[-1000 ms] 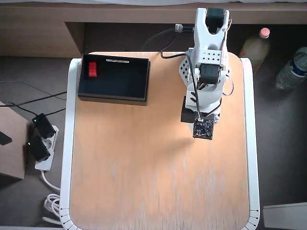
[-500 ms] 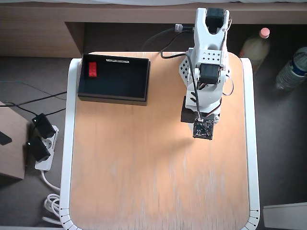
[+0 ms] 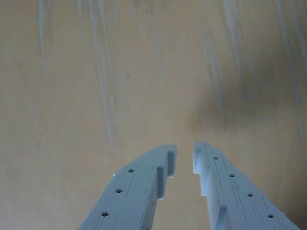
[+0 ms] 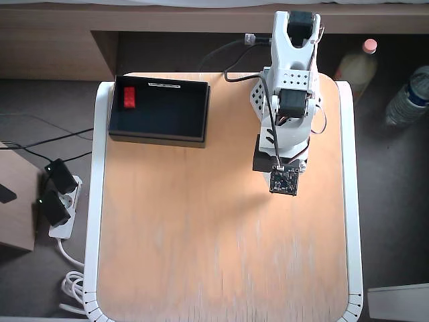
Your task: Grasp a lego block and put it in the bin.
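**Brick in the bin, claw idle over bare wood**

Brick first: I see the lego block (image 4: 129, 97) lying inside the bin (image 4: 167, 127), tucked into the bin's far-left inner corner in the overhead view, its long side running along the short wall. The bin sits at the far-left corner of the desk (image 4: 201, 255), with its white label strip on the far long edge.

My arm (image 4: 289, 74) is folded up at the far-right part of the desk, well apart from the bin, the small camera board at its wrist pointing down at the wood. In the wrist view the claw (image 3: 184, 155) enters from the bottom edge, its two pale fingers (image 3: 139, 191) nearly pressed together, with only a thin slit between the tips and nothing pinched there. Under it I see only light, streaked wood and a soft shadow to the right.

Beside the desk's left edge, on the floor, lies a power strip (image 4: 59, 208) with plugs in it; two bottles (image 4: 410, 94) stand off the far-right corner.
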